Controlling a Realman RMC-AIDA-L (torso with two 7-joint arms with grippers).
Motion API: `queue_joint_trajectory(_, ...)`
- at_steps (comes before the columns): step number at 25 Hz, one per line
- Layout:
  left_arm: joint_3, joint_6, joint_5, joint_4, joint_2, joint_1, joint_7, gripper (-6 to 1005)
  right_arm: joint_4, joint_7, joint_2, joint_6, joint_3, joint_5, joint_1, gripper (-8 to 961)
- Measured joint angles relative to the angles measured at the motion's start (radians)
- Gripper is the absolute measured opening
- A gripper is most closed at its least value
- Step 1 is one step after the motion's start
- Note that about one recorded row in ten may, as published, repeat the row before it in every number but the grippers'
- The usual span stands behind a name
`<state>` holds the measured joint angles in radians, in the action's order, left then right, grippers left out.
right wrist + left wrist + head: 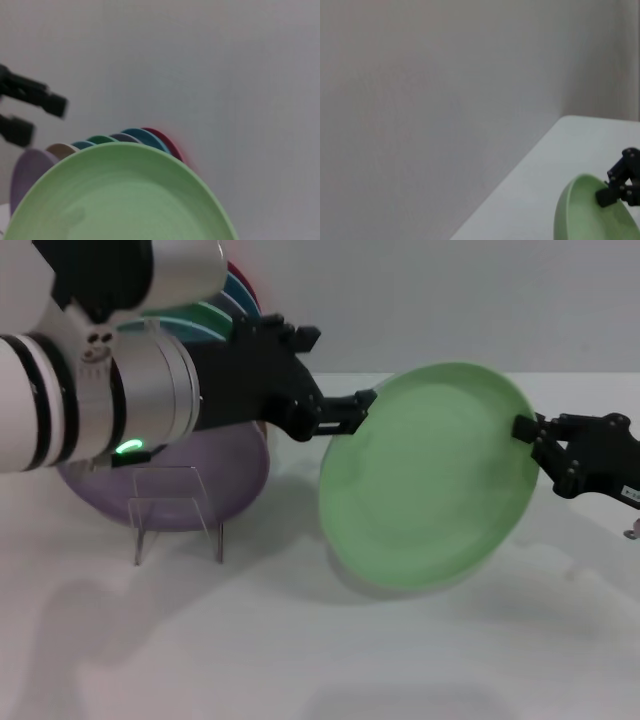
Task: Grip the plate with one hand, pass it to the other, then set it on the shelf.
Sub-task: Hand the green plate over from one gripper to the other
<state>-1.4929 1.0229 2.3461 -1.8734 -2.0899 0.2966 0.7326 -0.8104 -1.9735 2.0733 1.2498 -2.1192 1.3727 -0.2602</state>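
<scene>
The pale mint-green plate [430, 475] hangs tilted in the air above the table. My right gripper [527, 429] is shut on its right rim. The left wrist view shows that grip [607, 194] on the plate [585, 215]. My left gripper [362, 406], on the arm with the green light, is at the plate's upper left rim. In the right wrist view its two fingers [47, 100] stand apart, open, beside the plate [120, 200]. The clear shelf [175, 512] stands on the table at the left, below my left arm.
A lilac-purple plate [215, 475] leans behind the shelf. Several coloured plates [130, 137] stand in a row behind it, by the wall. The white table [300, 660] stretches in front.
</scene>
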Motion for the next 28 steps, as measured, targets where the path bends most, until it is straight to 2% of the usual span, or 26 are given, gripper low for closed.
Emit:
queue_joint_trajectory(10,0.054,-0.024,-0.006,0.049,0.015,0.019,-0.02,682,0.002,0.004,0.003,0.023,0.003,0.005,-0.004,22)
queue_joint_trajectory(26,0.063,-0.036,0.002,0.091,0.025,0.039,-0.033,646,0.005,0.011,0.004,0.064,-0.002,-0.004,-0.005,23)
queue_joint_trajectory(28,0.063,-0.027,0.003,0.089,0.027,0.044,-0.023,598,0.005,0.011,0.005,0.069,-0.004,-0.004,-0.004,23)
